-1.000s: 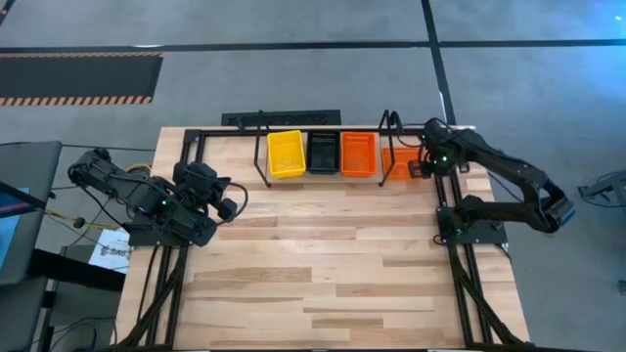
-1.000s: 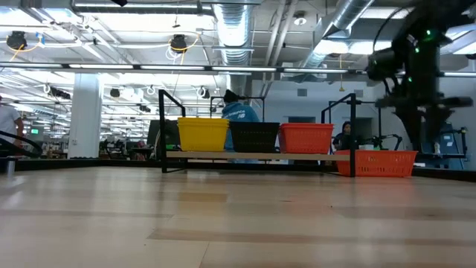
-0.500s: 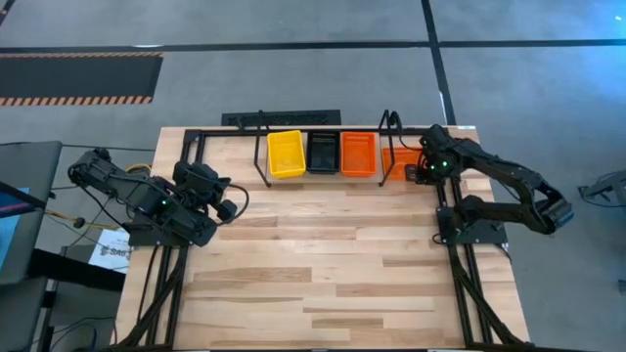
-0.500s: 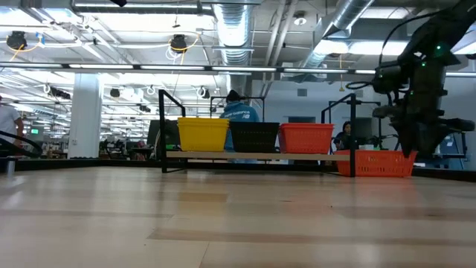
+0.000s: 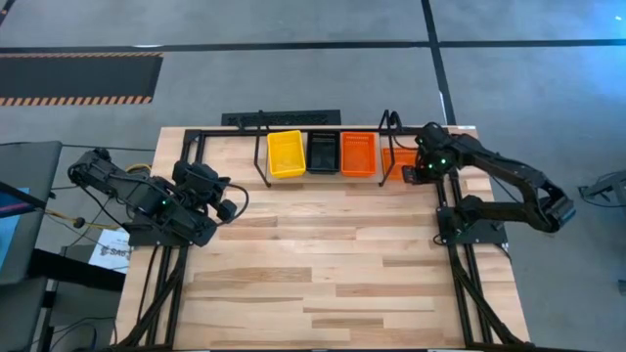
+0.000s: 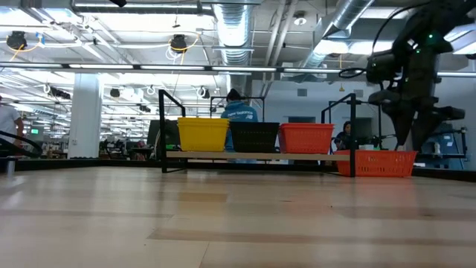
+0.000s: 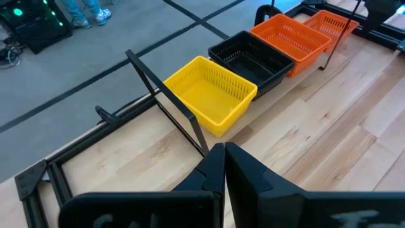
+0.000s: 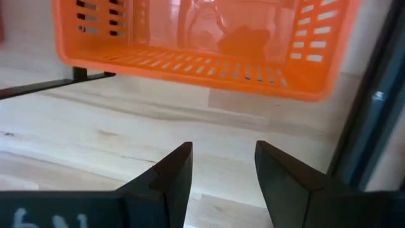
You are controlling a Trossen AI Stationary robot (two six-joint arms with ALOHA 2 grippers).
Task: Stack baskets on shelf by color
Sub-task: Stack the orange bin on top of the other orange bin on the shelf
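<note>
1. Orange basket (image 8: 190, 44) sits on the table just outside the shelf's (image 5: 323, 174) right hoop.
2. My right gripper (image 8: 218, 168), jaws apart, has apparently just dipped nearer its rim; a grasp looks imminent.
3. My left gripper (image 7: 223, 166) waits clenched.

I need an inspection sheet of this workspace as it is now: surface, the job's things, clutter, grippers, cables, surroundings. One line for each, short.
Surface: wooden table, mostly bare.
Job's things: shelf at the far edge holds yellow basket, black basket and orange basket side by side; a fourth orange basket sits on the table past the shelf's right end.
Clutter: nothing seen on the table.
Grippers: right gripper open, above the table just short of the fourth basket; left gripper shut, waiting at the table's left edge.
Cables: wires beside the left arm's base.
Surroundings: people beyond the shelf.
</note>
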